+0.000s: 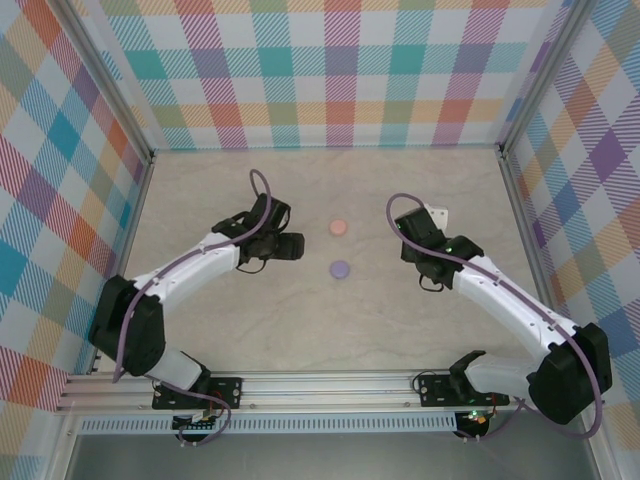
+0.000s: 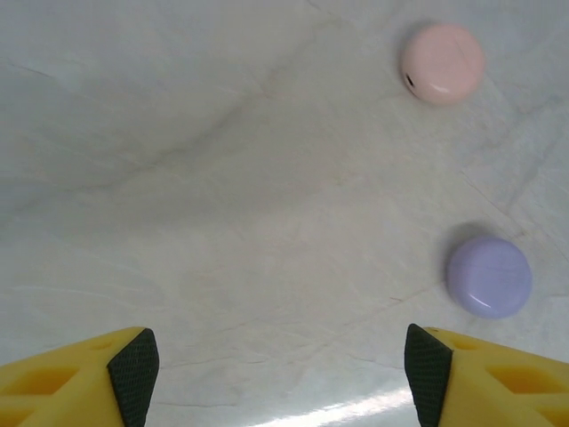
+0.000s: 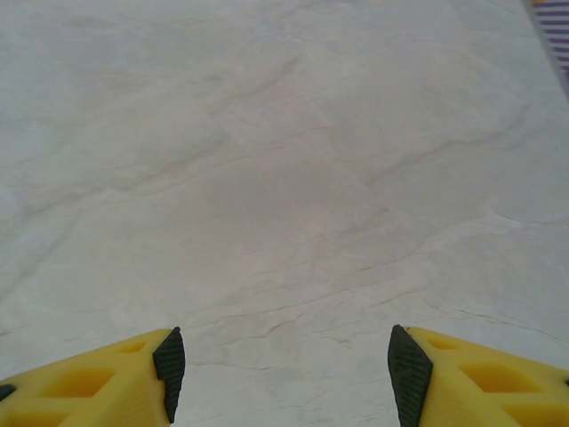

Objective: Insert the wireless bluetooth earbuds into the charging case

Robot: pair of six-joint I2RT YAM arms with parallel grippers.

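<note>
Discs: pink disc and lilac disc lie apart on the table, between the two arms, ahead and to the right of the left tool. I read both as closed charging cases. The left tool and right tool are spread wide and empty. Judgement: light, hard, glossy domed shells, likely to squirt out of a grip. I would pinch across the widest girth, low and gently.

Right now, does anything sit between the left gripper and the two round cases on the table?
Nothing visible does. Only bare table lies between the open left gripper and the purple case, and likewise the pink case; the two cases sit apart from each other.
</note>
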